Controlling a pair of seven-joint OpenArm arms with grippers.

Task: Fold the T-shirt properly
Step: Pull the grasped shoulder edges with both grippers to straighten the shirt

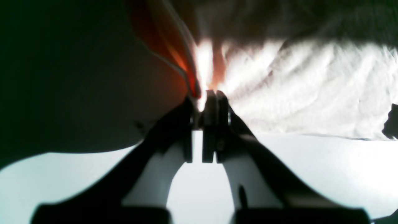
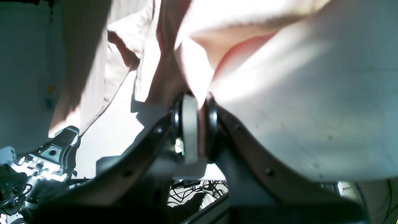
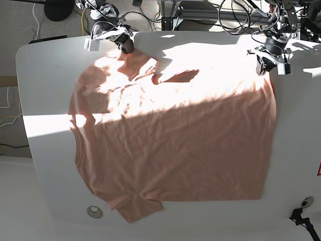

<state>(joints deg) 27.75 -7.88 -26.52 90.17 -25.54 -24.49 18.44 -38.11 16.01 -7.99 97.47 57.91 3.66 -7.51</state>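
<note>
The salmon-pink T-shirt lies spread and wrinkled on the white table, neckline toward the left and hem toward the right. My left gripper is at the shirt's far right hem corner. In the left wrist view it is shut on a pinch of cloth well above the table. My right gripper is at the far left sleeve, where the cloth is bunched up. In the right wrist view it is shut on a fold of cloth.
Cables and stand bases crowd the floor behind the table's far edge. Two round fittings sit in the table near the front edge, one at the left and one at the right. Sunlight and shadow bands cross the shirt.
</note>
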